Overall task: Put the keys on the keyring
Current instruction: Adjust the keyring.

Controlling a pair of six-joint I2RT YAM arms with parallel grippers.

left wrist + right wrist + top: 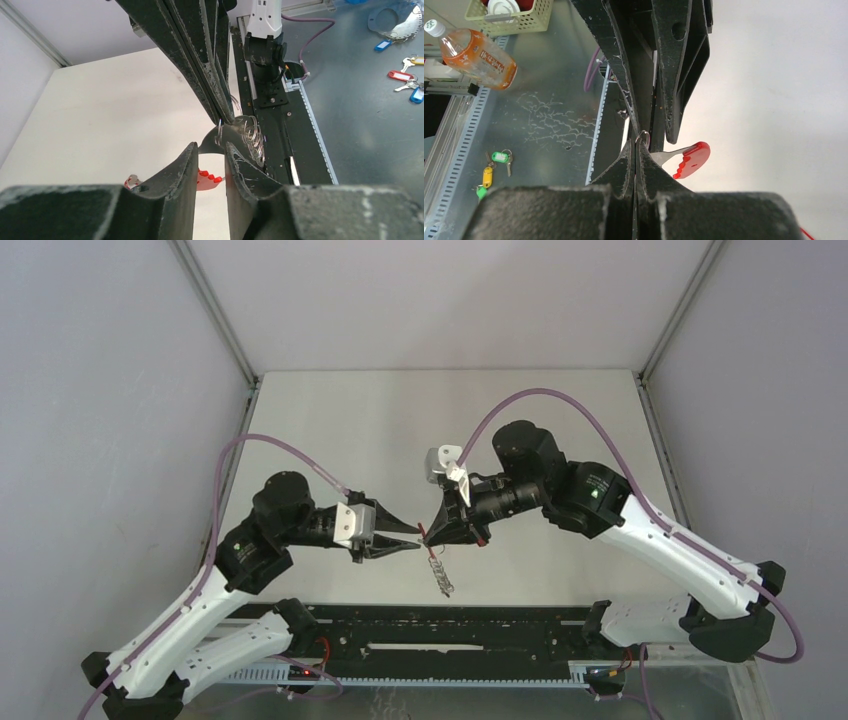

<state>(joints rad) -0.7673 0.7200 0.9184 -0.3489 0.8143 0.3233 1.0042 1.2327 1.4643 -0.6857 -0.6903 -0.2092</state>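
Note:
My right gripper (432,531) is shut on a thin metal keyring (642,135), pinched at its fingertips above the table. A flat silvery piece with a red plastic end (692,158) hangs off that ring. A silvery string of rings dangles below, and shows in the left wrist view (252,136). My left gripper (416,541) faces the right one tip to tip. Its jaws stand a little apart and hold nothing (210,148). The red end (206,178) shows through their gap. The ring (220,131) sits just beyond the left fingertips.
A black rail (430,625) runs along the table's near edge below the grippers. Off the table lie an orange bottle (476,55), a basket (509,17) and coloured key tags (499,165). Metal frame posts (215,320) flank the table.

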